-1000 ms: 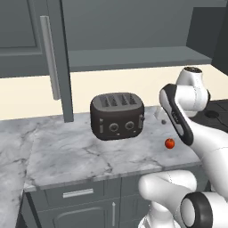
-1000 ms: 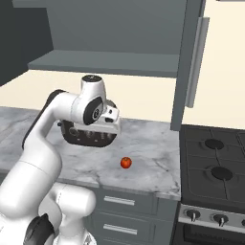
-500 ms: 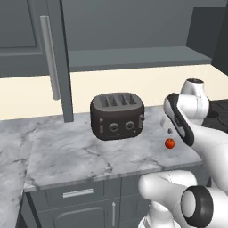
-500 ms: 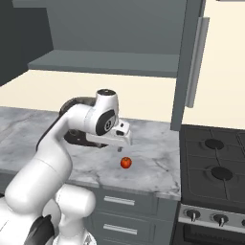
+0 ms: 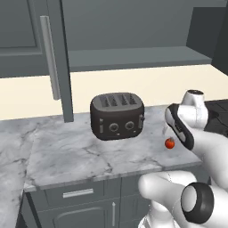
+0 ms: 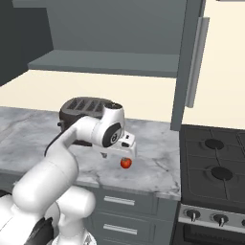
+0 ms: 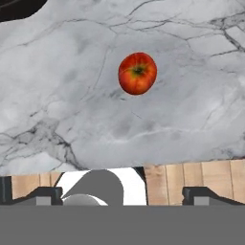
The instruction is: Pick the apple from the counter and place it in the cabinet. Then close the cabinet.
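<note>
Hovering over the counter [image 5: 80, 156], the gripper [image 6: 125, 152] is pointing down at the apple [image 7: 137, 73] with its jaws spread wide and nothing between them. In the hand view the two dark fingertips [image 7: 37, 195] are standing far apart at the bottom, and the apple is lying on the marble ahead of them, clear of both, stem end facing the camera. The apple [image 6: 125, 163] is sitting near the counter's front edge, just under the hand in the right base view, not touching it. From the left base view the apple [image 5: 169, 143] is showing beside the forearm, to the right of the toaster [image 5: 117, 115] and apart from it.

The toaster is resting farther back on the counter, its slots facing up and its dials facing forward. Above, the cabinet [image 5: 133, 58] is standing open, its grey shelf bare, with one door [image 5: 53, 58] swung out on the left, bar handle showing, and the other door [image 6: 191, 62] swung out on the right. The stove [image 6: 215, 167] is sitting to the right of the counter, its knobs along the front. Drawers [image 5: 80, 193] are running below the counter.
</note>
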